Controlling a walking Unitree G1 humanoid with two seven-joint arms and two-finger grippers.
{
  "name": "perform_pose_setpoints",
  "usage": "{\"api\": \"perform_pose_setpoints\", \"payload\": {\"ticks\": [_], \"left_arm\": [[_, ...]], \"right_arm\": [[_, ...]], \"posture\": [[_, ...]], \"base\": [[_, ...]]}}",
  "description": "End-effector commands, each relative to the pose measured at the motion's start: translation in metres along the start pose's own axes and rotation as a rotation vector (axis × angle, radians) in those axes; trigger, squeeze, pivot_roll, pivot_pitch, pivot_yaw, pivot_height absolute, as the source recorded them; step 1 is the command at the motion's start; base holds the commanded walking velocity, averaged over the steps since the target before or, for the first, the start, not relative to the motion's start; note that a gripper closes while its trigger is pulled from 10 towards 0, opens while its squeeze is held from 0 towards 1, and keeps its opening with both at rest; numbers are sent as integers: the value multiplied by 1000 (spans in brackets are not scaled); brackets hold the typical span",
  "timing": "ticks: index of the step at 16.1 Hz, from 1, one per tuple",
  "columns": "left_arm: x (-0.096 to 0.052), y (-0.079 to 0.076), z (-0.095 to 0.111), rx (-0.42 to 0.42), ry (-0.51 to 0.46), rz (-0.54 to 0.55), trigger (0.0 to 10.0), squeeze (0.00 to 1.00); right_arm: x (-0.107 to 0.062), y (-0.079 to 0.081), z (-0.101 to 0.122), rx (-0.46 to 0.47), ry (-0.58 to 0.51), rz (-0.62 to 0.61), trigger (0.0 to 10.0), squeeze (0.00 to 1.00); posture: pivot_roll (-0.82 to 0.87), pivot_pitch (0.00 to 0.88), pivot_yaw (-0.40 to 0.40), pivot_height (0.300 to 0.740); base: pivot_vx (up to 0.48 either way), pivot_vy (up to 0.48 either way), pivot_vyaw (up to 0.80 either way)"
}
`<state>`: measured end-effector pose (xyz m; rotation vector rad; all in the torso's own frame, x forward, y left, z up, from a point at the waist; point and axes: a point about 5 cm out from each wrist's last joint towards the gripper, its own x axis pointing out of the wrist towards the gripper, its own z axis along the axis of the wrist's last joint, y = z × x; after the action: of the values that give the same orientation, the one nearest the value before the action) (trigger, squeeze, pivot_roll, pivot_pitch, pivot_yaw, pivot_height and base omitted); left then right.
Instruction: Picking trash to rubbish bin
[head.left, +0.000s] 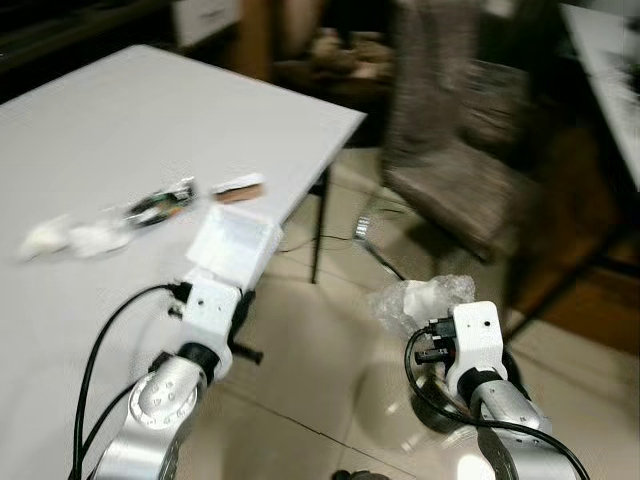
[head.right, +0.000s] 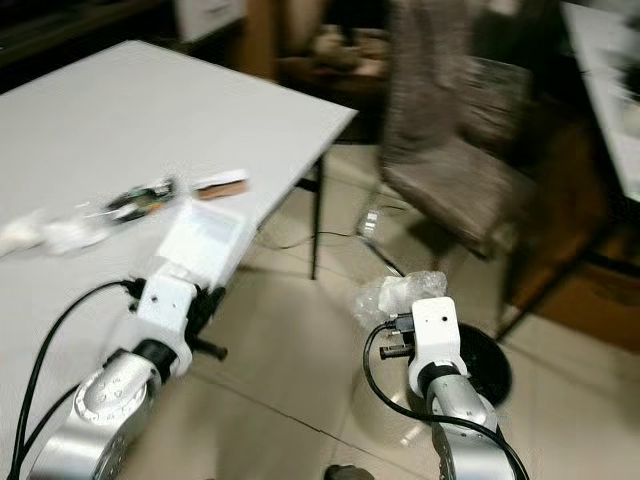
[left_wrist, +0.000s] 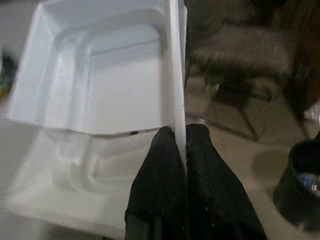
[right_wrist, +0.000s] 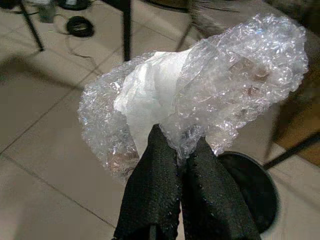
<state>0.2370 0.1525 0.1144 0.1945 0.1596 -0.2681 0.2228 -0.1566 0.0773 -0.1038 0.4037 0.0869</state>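
L claw (left_wrist: 180, 137) clamped on thin rim of white foam tray (left_wrist: 100, 75), at table (head.left: 90, 130) edge; light, stiff, brittle. R claw (right_wrist: 179, 150) pinching bubble wrap wad (right_wrist: 200, 90), soft, slippery, weightless, near black bin (head.right: 490, 365). More scraps (head.left: 70, 237) on table.

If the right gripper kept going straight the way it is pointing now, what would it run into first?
Probably the tiled floor. The right gripper, shut on crumpled bubble wrap, points forward and down past the black rubbish bin, though depth is hard to judge.
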Motion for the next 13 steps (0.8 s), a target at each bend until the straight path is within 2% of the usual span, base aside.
{"api": "perform_pose_setpoints", "payload": {"ticks": [1, 4, 7, 8, 9, 10, 12, 13], "left_arm": [[1, 3, 9, -2, -54, 22, 10000, 0], [-11, 21, 36, -56, -229, 122, 10000, 0], [-18, 35, 54, -10, -360, 229, 10000, 0], [-16, 33, 59, -21, -382, 204, 10000, 0], [-11, 25, 58, -27, -351, 104, 10000, 0], [-9, 23, 56, -36, -322, 48, 10000, 0], [6, 9, 31, -79, -196, 31, 10000, 0], [12, 7, 17, -87, -139, 43, 10000, 0]], "right_arm": [[0, -1, 9, -10, -43, -4, 10000, 0], [-1, 2, 18, -28, -93, 26, 10000, 0], [-3, 3, 23, -17, -126, 28, 10000, 0], [-3, 3, 23, -16, -128, 29, 10000, 0], [-2, 4, 24, -20, -130, 33, 10000, 0], [-2, 4, 24, -24, -132, 36, 10000, 0], [0, 5, 26, -27, -131, 45, 10000, 0], [1, 7, 21, -40, -106, 76, 10000, 0]], "posture": [[-46, 41, -44, 740], [-47, 46, -43, 740], [-48, 47, -41, 740], [-46, 43, -41, 740], [-46, 46, -39, 740], [-49, 42, -37, 740], [-61, 46, -25, 740], [-61, 48, -25, 740]], "base": [[0, 0, -800], [0, 0, -800], [0, 0, 0], [0, 0, 0], [0, 0, -800], [0, 0, -800], [0, 0, -800], [0, 0, -800]]}}
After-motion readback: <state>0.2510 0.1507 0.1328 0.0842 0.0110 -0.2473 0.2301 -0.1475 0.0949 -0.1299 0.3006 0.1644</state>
